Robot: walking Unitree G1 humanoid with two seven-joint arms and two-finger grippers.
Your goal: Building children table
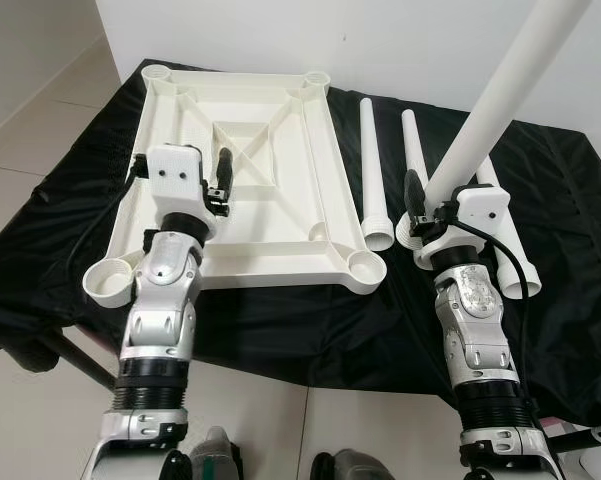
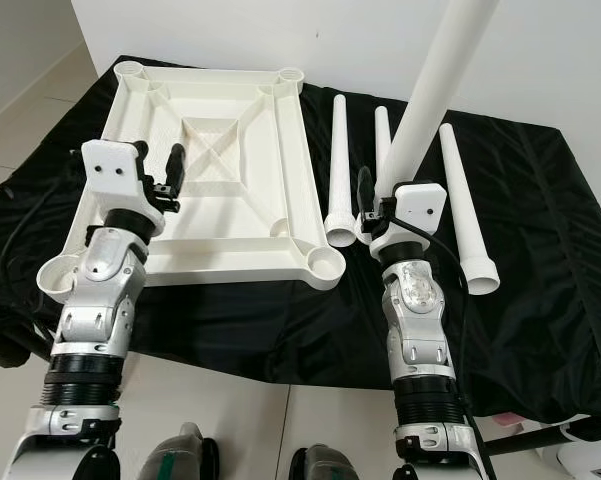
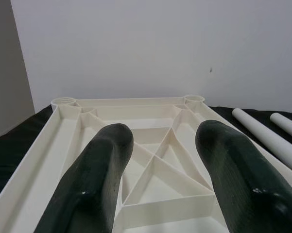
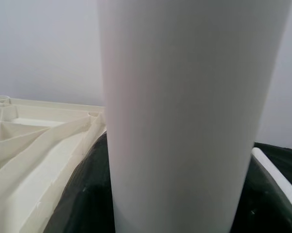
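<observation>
Left eye view: one white tabletop (image 1: 250,190) lies upside down on a black cloth (image 1: 310,320), ribs up, with four round corner sockets. The left gripper (image 1: 221,172) hovers over its left-centre, at 9 o'clock from the middle rib cross. At 3 o'clock from the tabletop, three loose white legs (image 1: 373,170) lie side by side on the cloth, running 12 to 6. The right gripper (image 1: 416,195) is clamped round a fourth leg, the held leg (image 1: 500,95), which stands nearly upright, leaning toward 1 o'clock and passing out of frame at the top.

Right eye view: same layout. Count holds: one tabletop, four legs in all, two silver arms. The base of the held leg is held up above the cloth, off toward 2 o'clock from the near-right socket (image 2: 325,262).

Left wrist view: two black fingers (image 3: 99,182) stand spread apart with nothing between them, above the ribbed underside. Two loose legs show off to the side.

Right wrist view: the held leg rises close before the lens; the fingers themselves are not clear here.
</observation>
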